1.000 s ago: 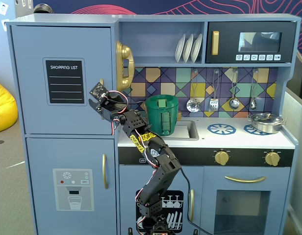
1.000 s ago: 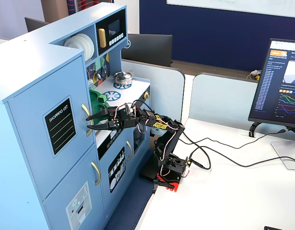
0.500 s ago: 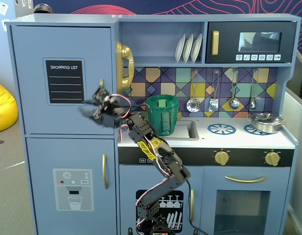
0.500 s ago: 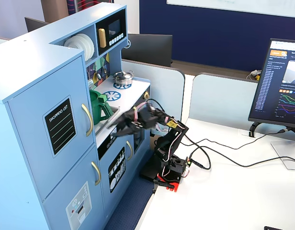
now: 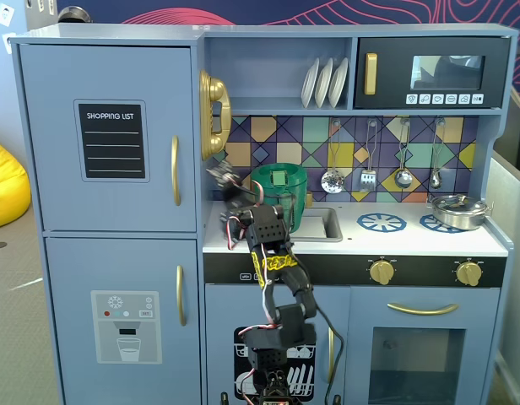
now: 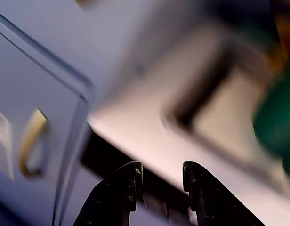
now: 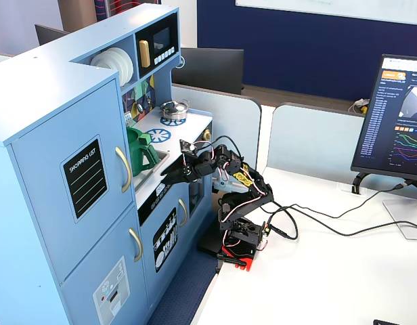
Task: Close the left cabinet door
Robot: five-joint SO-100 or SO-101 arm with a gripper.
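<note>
The left cabinet door [image 5: 108,139] is a large light-blue panel with a black "SHOPPING LIST" board and a long gold handle [image 5: 175,170]. It lies flush with the cabinet front in both fixed views, and also shows in the side fixed view [image 7: 73,183]. My gripper [image 5: 219,179] hovers just right of the door's handle edge, over the left end of the white counter [image 5: 243,240]. In a fixed view it [image 7: 168,180] is apart from the door. In the wrist view the gripper [image 6: 161,169] is open and empty; that view is blurred.
A green pitcher [image 5: 279,192] stands by the sink [image 5: 323,224] just right of the gripper. A gold toy phone [image 5: 213,114] hangs above it. The lower door with the dispenser graphic [image 5: 125,325] and its gold handle [image 6: 32,141] is below. A monitor [image 7: 398,118] stands on the white table.
</note>
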